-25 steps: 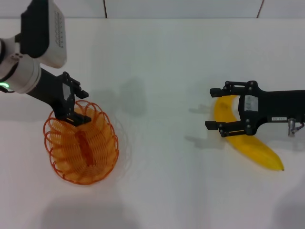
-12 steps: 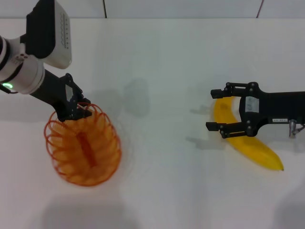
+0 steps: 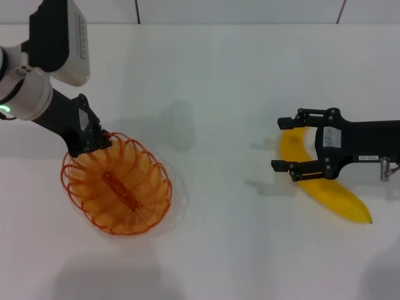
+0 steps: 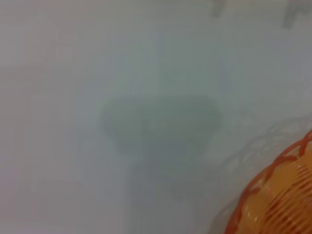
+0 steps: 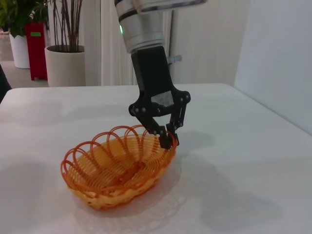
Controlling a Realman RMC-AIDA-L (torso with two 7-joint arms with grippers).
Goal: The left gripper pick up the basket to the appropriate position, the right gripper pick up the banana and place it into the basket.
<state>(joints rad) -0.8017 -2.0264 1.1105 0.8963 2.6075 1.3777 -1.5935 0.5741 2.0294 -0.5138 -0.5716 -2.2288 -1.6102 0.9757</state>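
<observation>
Left gripper clenched on the far rim of the basket, which sits on the white table. Right gripper spread wide over the banana, lying at the table's right side.

A plain white counter fills the head view, with soft grey shadows lying on it. Along its 12 o'clock edge runs a pale wall split by thin dark seams. The right wrist view shows the room beyond: a beige planter with bare stems at 10 o'clock, a red bin beside it, light curtains and a white wall panel at 2 o'clock.
</observation>
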